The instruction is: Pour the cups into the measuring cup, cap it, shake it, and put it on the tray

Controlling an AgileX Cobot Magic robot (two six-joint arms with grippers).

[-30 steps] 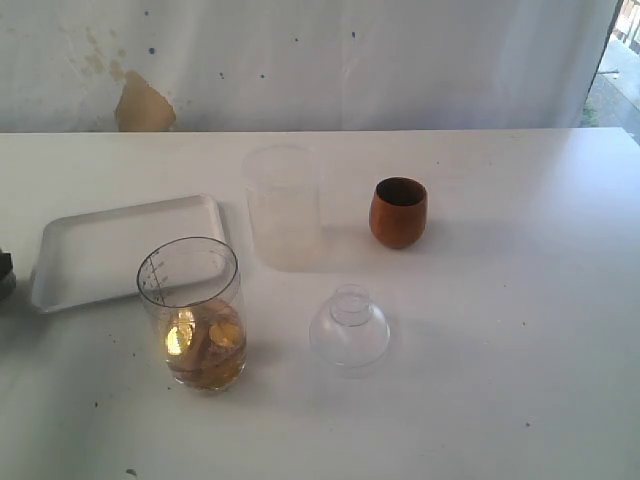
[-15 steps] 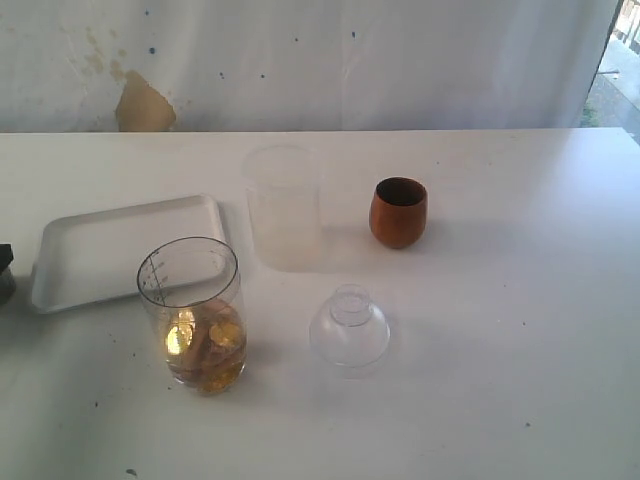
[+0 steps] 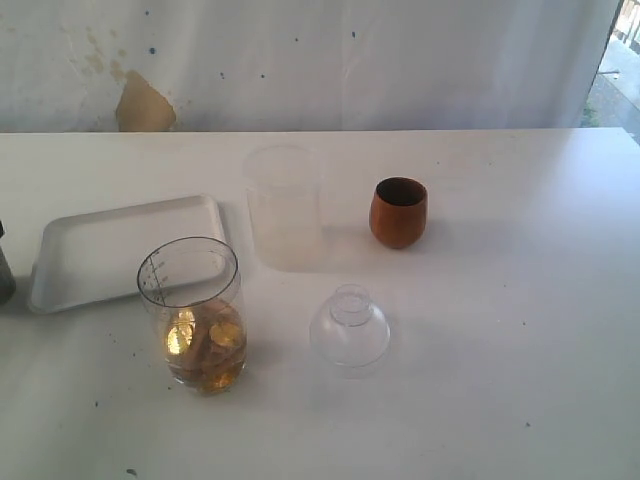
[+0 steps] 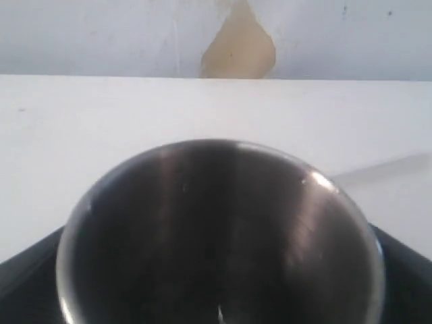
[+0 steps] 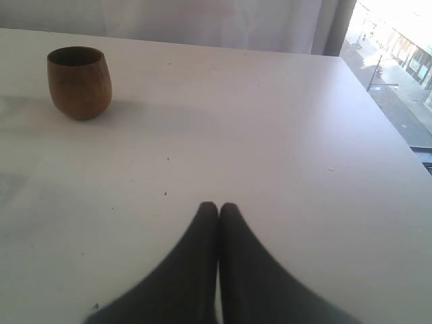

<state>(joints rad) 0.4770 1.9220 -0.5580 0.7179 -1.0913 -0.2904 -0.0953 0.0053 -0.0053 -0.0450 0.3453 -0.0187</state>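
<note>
Note: the rounded brown wooden cup point(image 3: 398, 212) stands upright on the white table point(image 3: 520, 380), right of the frosted translucent plastic cup point(image 3: 283, 205) and well apart from your right pincer point(image 5: 217, 208), which is closed tight and empty. Expect the cup to be light, stiff and smooth-sided; take it across the belly, below the rim. Your left pincer point(image 4: 216, 300) flanks the shiny steel tumbler point(image 4: 216, 223); I cannot tell whether it clamps it.

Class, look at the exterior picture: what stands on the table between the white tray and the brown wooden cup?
A frosted translucent cup stands between the tray and the wooden cup; the exterior view shows it.
</note>
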